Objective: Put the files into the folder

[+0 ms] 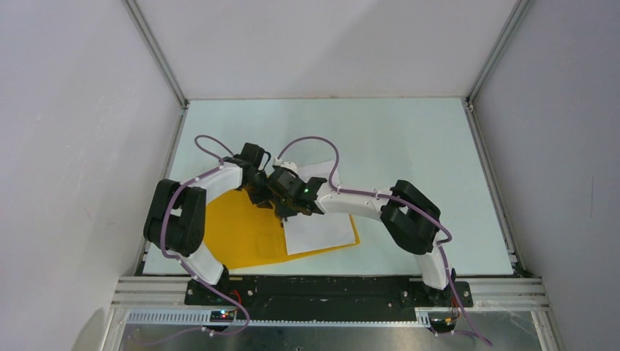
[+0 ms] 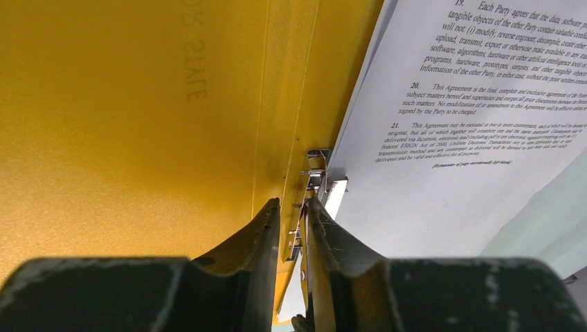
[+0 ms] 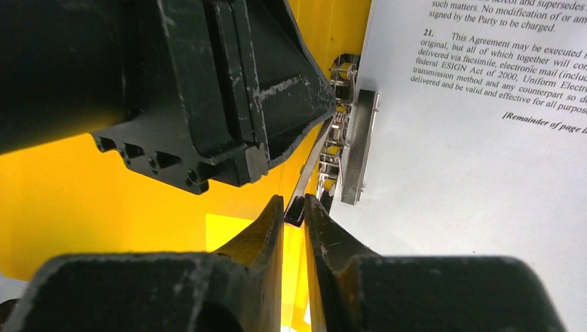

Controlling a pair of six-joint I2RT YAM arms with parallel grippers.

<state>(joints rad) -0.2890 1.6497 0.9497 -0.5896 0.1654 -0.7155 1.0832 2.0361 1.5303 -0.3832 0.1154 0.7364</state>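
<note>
The orange-yellow folder [image 1: 241,234] lies open on the table, with the files [image 1: 322,227], white printed sheets, on its right half. Both grippers meet at the spine. My left gripper [image 1: 262,196] is part open around the folder's spine strip, just below the metal clip [image 2: 317,166]; the left wrist view shows its tips [image 2: 293,204] between the cover [image 2: 138,138] and the top sheet [image 2: 471,104]. My right gripper [image 1: 284,212] is shut on the clip's black-tipped lever [image 3: 296,209], right under the left gripper [image 3: 208,104]. The clip bar [image 3: 356,145] lies over the sheet's edge [image 3: 471,173].
The pale green table [image 1: 409,139] is walled in by white panels at the back and both sides. The folder's near edge lies close to the table's front edge [image 1: 329,274]. A corner of the sheets sticks out past the folder at the back [image 1: 318,170].
</note>
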